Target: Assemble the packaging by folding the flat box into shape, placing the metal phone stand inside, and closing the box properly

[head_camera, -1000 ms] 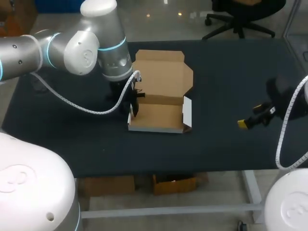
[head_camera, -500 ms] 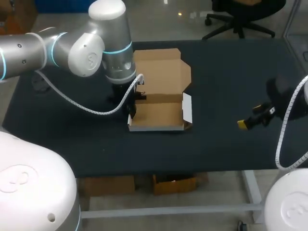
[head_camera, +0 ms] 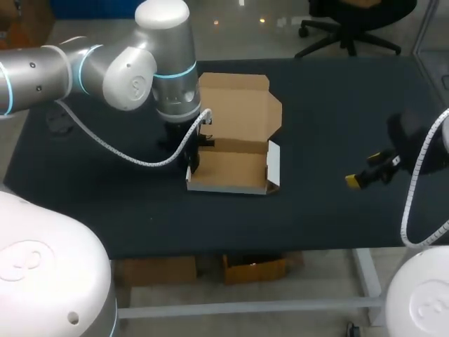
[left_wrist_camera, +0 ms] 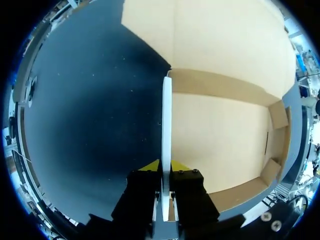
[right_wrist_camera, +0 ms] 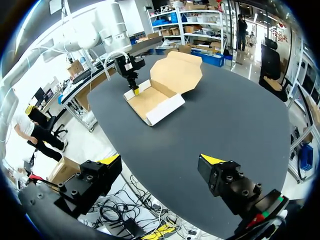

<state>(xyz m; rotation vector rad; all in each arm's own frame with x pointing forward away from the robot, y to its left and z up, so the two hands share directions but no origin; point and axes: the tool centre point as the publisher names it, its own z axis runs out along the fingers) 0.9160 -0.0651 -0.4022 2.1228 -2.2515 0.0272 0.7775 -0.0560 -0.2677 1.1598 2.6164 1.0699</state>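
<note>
Surface: matte black table (head_camera: 337, 105), dark top lit evenly, faint specks seen in the left wrist view.

Task item: cardboard box (head_camera: 235, 168), set at about the table's middle. Brown inside, white outside. Tray part is formed: near wall (head_camera: 228, 188) is raised and shows its white face. Right side flap (head_camera: 273, 160) is raised too, white; from the head view it looks upright, but a slight lean can't be ruled out. Lid (head_camera: 238, 105) is hinged at the far wall and thrown open toward the far side, with angled corners and a notched far edge. Tray floor (left_wrist_camera: 220, 145) is seen bare in the left wrist view, with two small brown corner tabs (left_wrist_camera: 277, 115) folded in at the right end.

Left arm (head_camera: 126, 70) comes in from the far left and is pointed down at the box's left end. Left gripper (left_wrist_camera: 165, 167) is clenched on the left side wall (left_wrist_camera: 166, 120): the wall's thin white edge runs straight between the two yellow tips, one finger inside the tray, one outside. The wall is held upright.

Right gripper (right_wrist_camera: 161, 160) is released, fingers spread wide with nothing between them. It is placed over the near right part of the table, well apart from the box, which is seen far ahead of it together with the left gripper.
</note>
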